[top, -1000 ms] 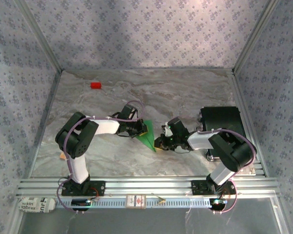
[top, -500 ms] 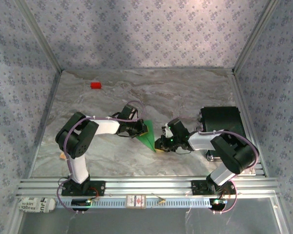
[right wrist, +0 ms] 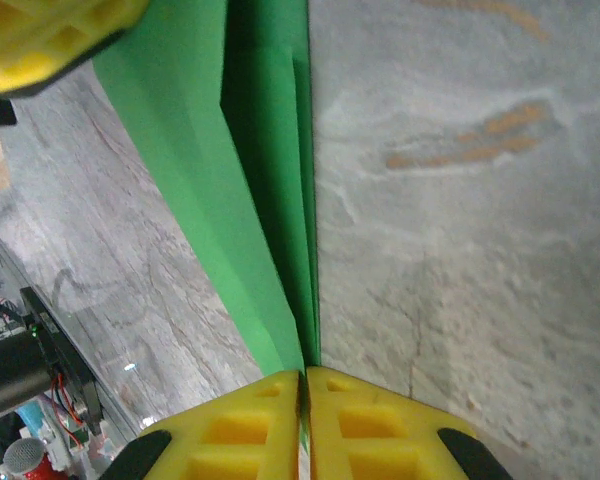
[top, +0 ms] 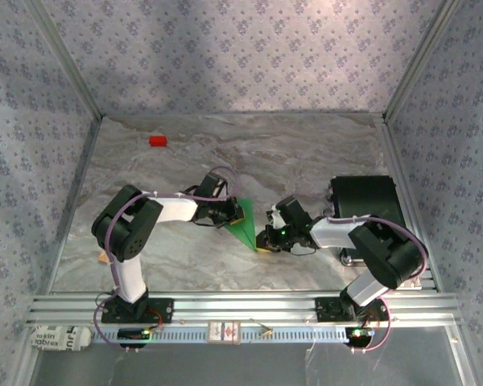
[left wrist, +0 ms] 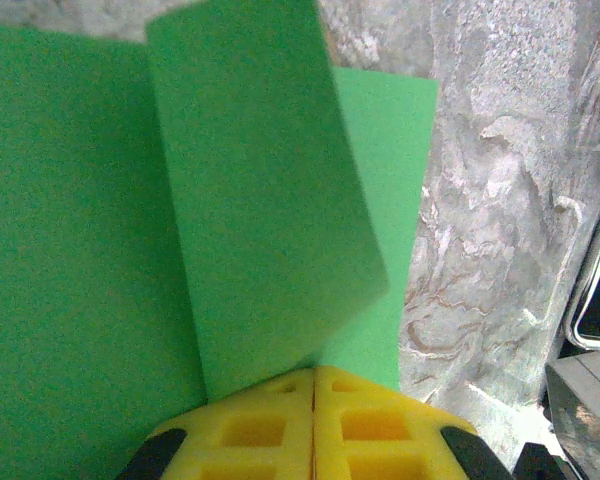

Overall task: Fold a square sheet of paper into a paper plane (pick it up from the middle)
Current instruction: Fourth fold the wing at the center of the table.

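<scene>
Two grippers share one thing. The left gripper [top: 232,212] is clenched on the wide far end of the folded green sheet of paper [top: 243,227], which lies mid-table [top: 306,161], slightly toward the near edge. Its long axis slants from there to the narrow near tip, which the right gripper [top: 265,239] pinches, so neither arm is nearer.

matt green paper [left wrist: 80,250], smooth marbled table [right wrist: 460,250]; ribbed metal rail [top: 241,305]
</scene>
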